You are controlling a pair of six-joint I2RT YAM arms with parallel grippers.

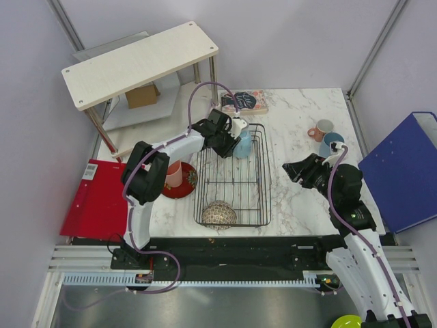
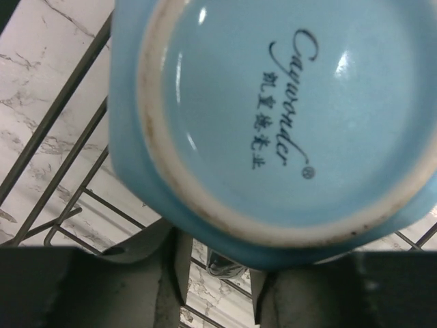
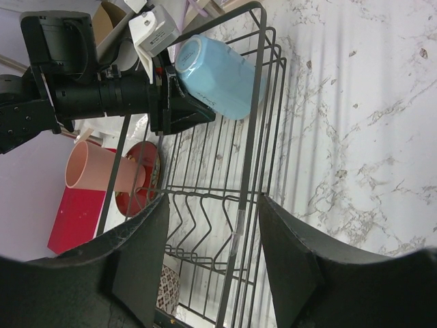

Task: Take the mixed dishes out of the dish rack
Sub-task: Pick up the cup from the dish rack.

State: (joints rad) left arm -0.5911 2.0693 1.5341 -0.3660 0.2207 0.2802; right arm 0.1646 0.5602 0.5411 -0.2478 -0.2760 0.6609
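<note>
Left gripper (image 1: 232,141) sits at the far end of the dish rack (image 1: 235,184), its jaws set narrowly at the base end of a light blue mug (image 1: 244,145). Whether they actually pinch the mug cannot be told. In the left wrist view the mug's printed underside fills about half the picture, and the fingers (image 2: 89,290) are only dark blurs along the bottom edge. The mug is tipped over inside the rack at the far right corner, base toward the gripper, and its handle does not show in any view.

Right gripper (image 1: 291,169) hangs over the marble table (image 1: 300,205) just right of the rack, jaws apart with nothing between them.

At the near end of the rack lies the speckled bowl (image 1: 219,214), the only other dish in it. The right wrist view cuts it off behind a finger.

Outside the rack on the left, the salmon-pink tumbler (image 1: 173,174) stands on the dark red plate (image 1: 188,184). Over on the right, a salmon-pink mug (image 1: 321,128) and a second light blue mug (image 1: 333,143) stand close together on the table.
</note>
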